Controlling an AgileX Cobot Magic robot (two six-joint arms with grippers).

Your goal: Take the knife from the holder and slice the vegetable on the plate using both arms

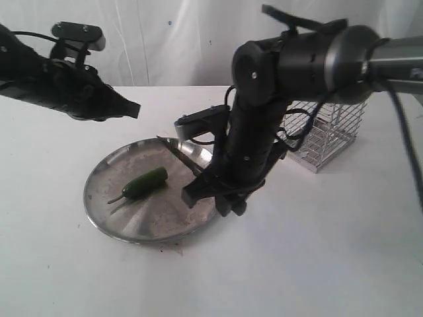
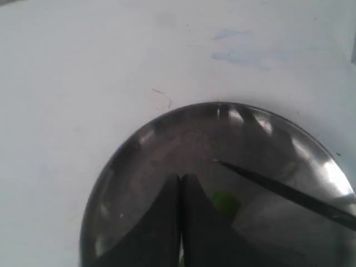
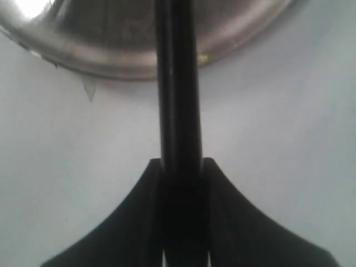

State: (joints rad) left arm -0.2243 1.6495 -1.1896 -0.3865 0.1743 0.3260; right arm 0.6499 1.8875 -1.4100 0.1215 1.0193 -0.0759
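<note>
A green vegetable (image 1: 145, 183) lies whole on the round steel plate (image 1: 109, 168), stem toward the plate's left rim. My right gripper (image 1: 210, 187) is shut on the handle of the black knife (image 1: 180, 153), whose blade reaches over the plate's right half, above and right of the vegetable. In the right wrist view the knife (image 3: 178, 94) runs straight out from between the fingers toward the plate (image 3: 111, 50). My left gripper (image 1: 134, 109) is shut and empty, hovering above the plate's far left side. The left wrist view shows the knife (image 2: 289, 194), the vegetable (image 2: 227, 201) and the plate (image 2: 144, 139). The holder (image 1: 328, 135) stands at right.
The white table (image 1: 317, 264) spreads around the plate. The right arm's thick black link (image 1: 251, 142) stands between the plate and the wire holder. A white backdrop closes the far side.
</note>
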